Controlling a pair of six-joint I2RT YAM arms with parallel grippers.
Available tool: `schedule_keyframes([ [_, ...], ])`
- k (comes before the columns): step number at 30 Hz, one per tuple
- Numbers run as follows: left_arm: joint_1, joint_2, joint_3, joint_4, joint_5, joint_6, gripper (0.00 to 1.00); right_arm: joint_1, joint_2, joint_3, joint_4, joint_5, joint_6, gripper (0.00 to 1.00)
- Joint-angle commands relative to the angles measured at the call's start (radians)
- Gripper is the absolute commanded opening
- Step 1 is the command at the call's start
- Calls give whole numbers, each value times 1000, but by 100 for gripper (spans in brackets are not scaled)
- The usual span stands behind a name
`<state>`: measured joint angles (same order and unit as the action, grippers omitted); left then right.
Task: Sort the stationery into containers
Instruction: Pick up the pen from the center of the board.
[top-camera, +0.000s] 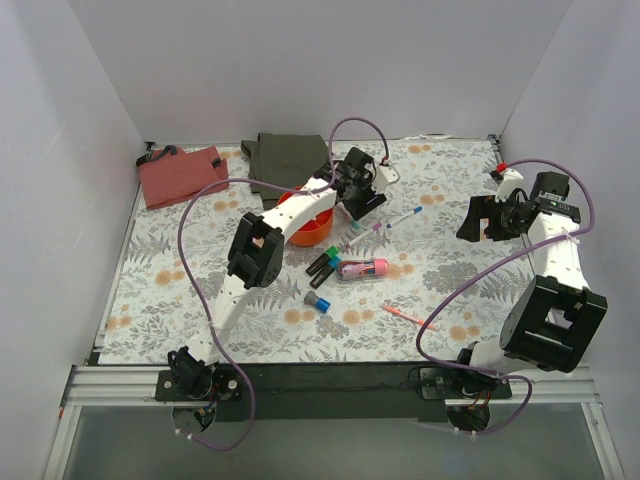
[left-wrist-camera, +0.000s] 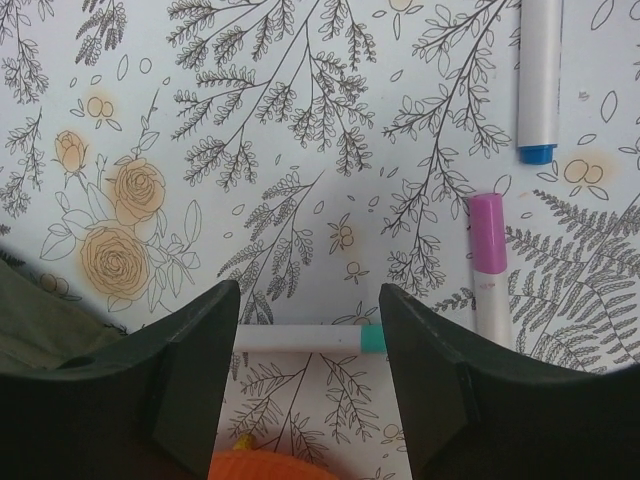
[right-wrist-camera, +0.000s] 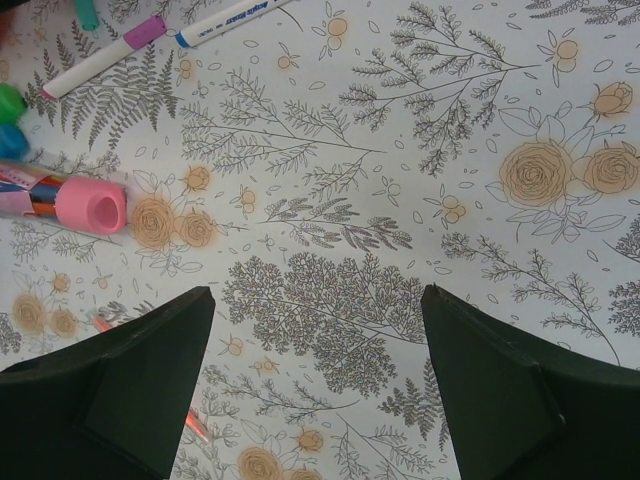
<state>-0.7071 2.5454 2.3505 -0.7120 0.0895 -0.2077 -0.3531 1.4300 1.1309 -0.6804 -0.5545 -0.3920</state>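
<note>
The orange bowl (top-camera: 312, 226) sits mid-table, partly hidden by my left arm; its rim shows in the left wrist view (left-wrist-camera: 262, 466). My left gripper (top-camera: 360, 203) is open just right of it, low over the mat, fingers (left-wrist-camera: 200, 350) either side of a white pen with a teal band (left-wrist-camera: 310, 338) lying crosswise. A purple-capped pen (left-wrist-camera: 488, 265) and a blue-tipped pen (left-wrist-camera: 538, 80) lie beyond. Black markers (top-camera: 322, 265), a pink tube (top-camera: 363, 268), a blue-grey cylinder (top-camera: 317, 300) and an orange-red pen (top-camera: 408, 316) lie nearer. My right gripper (top-camera: 472, 222) is open and empty over bare mat (right-wrist-camera: 318, 300).
A folded olive-green cloth (top-camera: 290, 152) lies at the back, its edge in the left wrist view (left-wrist-camera: 40, 325). A folded red cloth (top-camera: 180, 175) lies at the back left. White walls close three sides. The pink tube (right-wrist-camera: 80, 200) shows left in the right wrist view.
</note>
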Motion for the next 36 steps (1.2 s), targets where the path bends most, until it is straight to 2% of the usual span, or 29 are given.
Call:
schedule_keyframes([
  [1, -14, -31, 36, -10, 75, -25, 57, -4, 7, 4, 7, -4, 15, 93],
  [8, -14, -31, 53, -4, 156, -65, 57, -7, 6, -5, 4, 5, 15, 93],
  [26, -23, -25, -3, -20, 188, -91, 46, -6, 15, -25, 5, 4, 7, 93],
  [36, -31, -10, -17, -9, 196, -96, 46, -7, 36, -17, 5, 7, 2, 93],
])
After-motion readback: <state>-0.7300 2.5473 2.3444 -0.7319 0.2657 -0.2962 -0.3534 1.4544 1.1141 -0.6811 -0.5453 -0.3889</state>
